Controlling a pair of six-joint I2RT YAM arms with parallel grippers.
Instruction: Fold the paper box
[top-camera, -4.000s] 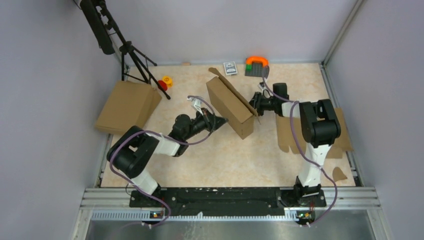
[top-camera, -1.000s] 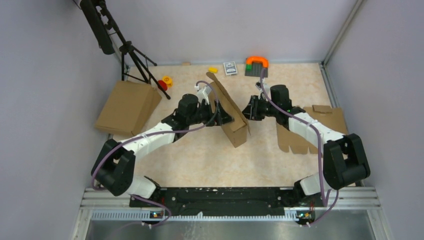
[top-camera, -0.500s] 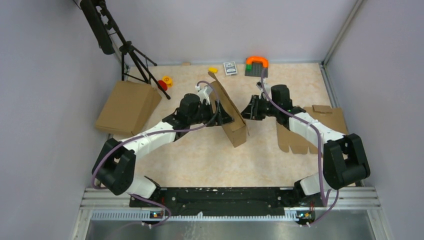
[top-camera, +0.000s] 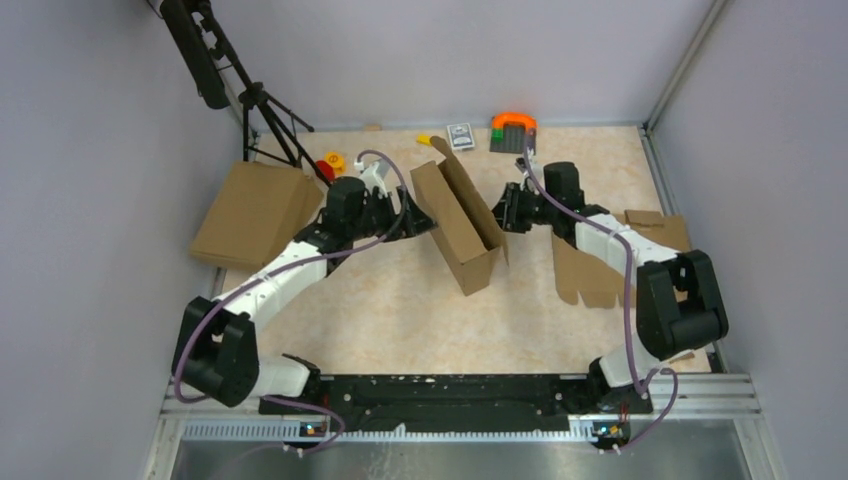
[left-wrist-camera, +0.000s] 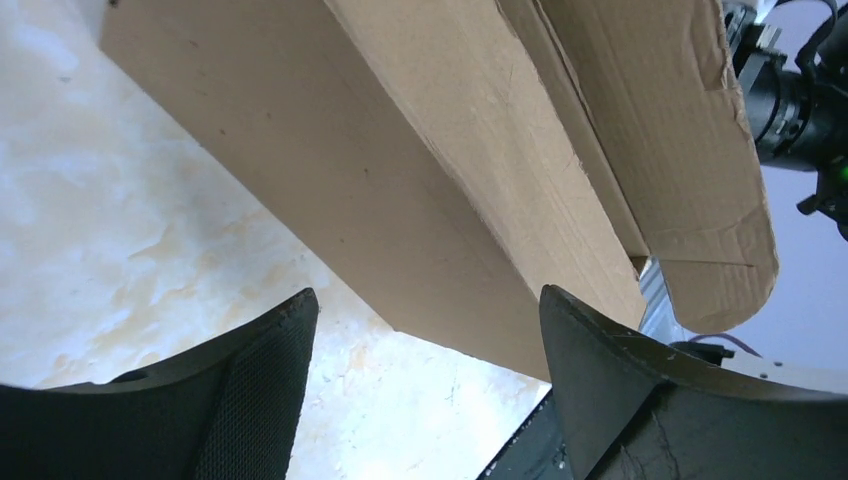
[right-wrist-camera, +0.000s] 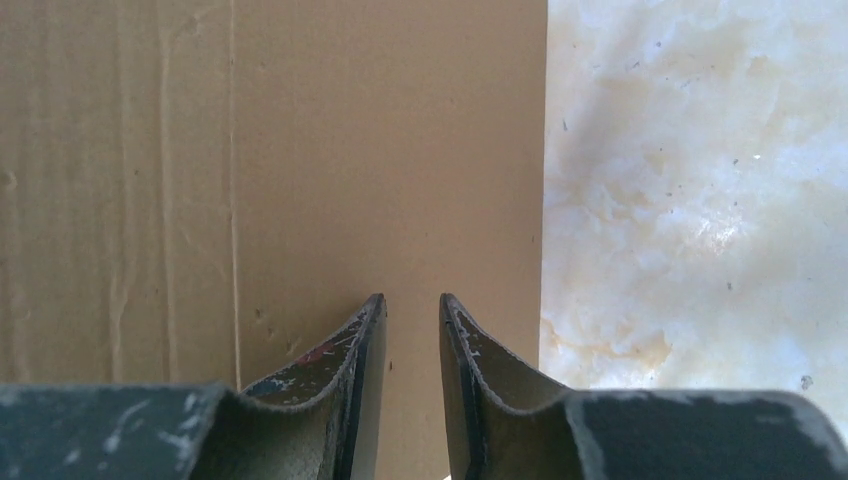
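The paper box (top-camera: 462, 228) is a shallow brown cardboard box standing on one long edge mid-table, its open side facing up and right, with a flap (top-camera: 447, 152) sticking up at the far end. My left gripper (top-camera: 412, 222) is just left of it. In the left wrist view this gripper (left-wrist-camera: 427, 293) is open wide, the box's outer wall (left-wrist-camera: 400, 190) lies ahead, and nothing is between the fingers. My right gripper (top-camera: 506, 215) is at the box's right side. Its fingers (right-wrist-camera: 412, 297) stand a narrow gap apart with nothing between them, tips close to a flat cardboard face (right-wrist-camera: 300, 150).
A closed cardboard (top-camera: 255, 212) box lies at the left edge by a tripod (top-camera: 265, 110). A notched cardboard blank (top-camera: 600, 268) lies at the right under the right arm. Small toys (top-camera: 328, 163), a card pack (top-camera: 460, 135) and an orange-and-green item (top-camera: 513, 130) sit along the back.
My left gripper has drawn back to the left, off the box. The box has leaned over, so its open side shows more. The right gripper has risen.
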